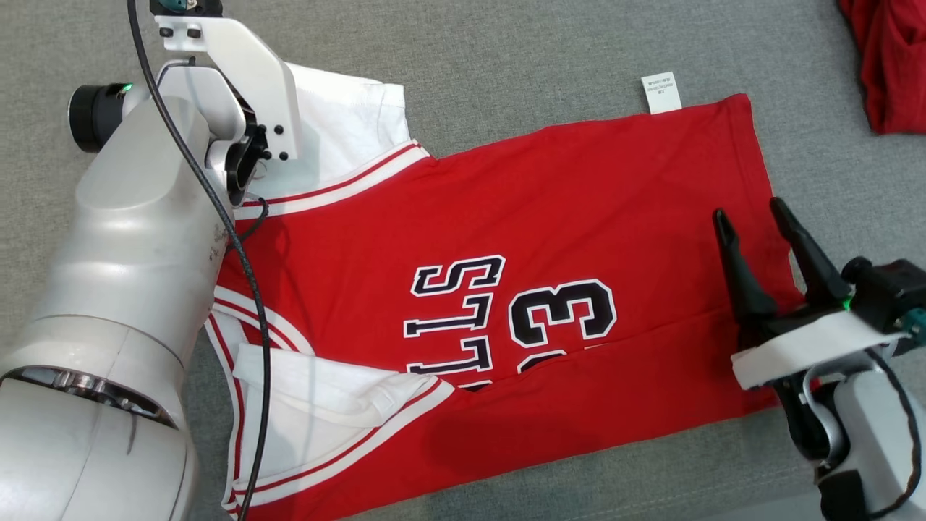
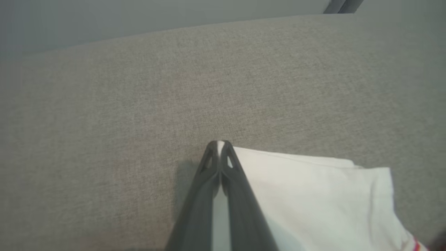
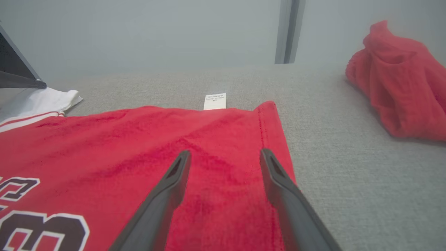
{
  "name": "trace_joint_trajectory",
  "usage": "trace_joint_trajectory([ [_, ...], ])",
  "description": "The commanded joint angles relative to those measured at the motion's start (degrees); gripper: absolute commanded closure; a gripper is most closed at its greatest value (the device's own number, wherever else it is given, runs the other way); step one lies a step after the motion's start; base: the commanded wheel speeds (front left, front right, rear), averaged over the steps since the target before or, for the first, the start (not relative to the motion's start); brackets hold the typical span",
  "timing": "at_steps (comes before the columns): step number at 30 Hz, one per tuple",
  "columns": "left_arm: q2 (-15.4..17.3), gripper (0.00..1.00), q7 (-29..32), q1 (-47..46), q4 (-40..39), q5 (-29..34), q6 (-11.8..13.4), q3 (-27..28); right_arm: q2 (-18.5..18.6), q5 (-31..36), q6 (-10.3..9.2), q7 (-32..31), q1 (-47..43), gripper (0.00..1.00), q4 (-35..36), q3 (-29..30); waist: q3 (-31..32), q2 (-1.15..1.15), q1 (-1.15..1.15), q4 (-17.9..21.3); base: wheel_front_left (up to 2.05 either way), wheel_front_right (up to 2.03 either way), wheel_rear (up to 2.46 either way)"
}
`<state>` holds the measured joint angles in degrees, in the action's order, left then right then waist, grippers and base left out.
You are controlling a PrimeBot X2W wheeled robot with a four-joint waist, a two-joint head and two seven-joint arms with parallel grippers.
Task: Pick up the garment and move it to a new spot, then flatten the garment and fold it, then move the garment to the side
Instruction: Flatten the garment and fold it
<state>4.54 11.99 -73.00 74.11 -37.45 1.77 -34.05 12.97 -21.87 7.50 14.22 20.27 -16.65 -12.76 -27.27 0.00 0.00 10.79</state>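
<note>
Left gripper (image 2: 219,143) closed, right gripper (image 1: 749,210) spread wide.

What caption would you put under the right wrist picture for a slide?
Open right gripper poised over the red jersey spread on grey fabric, another red garment bunched to one side.

The red jersey (image 1: 550,217) carries black, white-edged letters (image 1: 456,311) reading "LLS", turned sideways, with the rest of the word hidden under a fold. Beside them is a large numeral 3 (image 1: 564,311); the fold cuts off a second digit. A white tag (image 1: 661,92) at the jersey's far edge bears print too small to read.
</note>
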Motion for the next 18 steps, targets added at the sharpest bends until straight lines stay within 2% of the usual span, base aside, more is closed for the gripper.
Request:
trace_joint_trajectory([
  [1,1.54,1.00,-0.91,-3.34,-1.18,-0.67,-1.16,1.13,1.74,-2.72,-0.01,0.11,2.80,0.00,-0.77,-0.40,0.17,0.00,0.00,-0.45,0.00,0.00,0.00],
  [3,1.53,1.00,-1.07,-3.60,-1.27,-1.08,-1.64,1.44,2.14,-4.01,-0.01,-1.30,4.27,0.00,-1.81,-0.39,0.11,0.00,0.00,-0.54,0.00,0.00,0.00],
  [8,1.61,1.00,-1.39,-4.98,-1.40,-1.91,-3.07,1.85,4.11,-10.11,-0.01,-11.11,13.37,0.00,-8.32,1.14,-0.33,0.00,0.00,-1.37,0.00,0.00,0.00],
  [13,1.61,1.00,-1.83,-5.80,-1.42,-2.22,-3.79,1.79,5.09,-12.12,-0.01,-20.99,21.97,0.00,-16.26,0.58,-0.49,0.00,0.00,-2.06,0.00,0.00,0.00],
  [18,1.38,1.00,-2.07,-6.21,-1.36,-2.27,-4.20,1.41,4.88,-12.99,-0.01,-27.57,28.70,0.00,-23.67,-1.44,-0.55,0.00,0.00,-2.65,0.00,0.00,0.00],
])
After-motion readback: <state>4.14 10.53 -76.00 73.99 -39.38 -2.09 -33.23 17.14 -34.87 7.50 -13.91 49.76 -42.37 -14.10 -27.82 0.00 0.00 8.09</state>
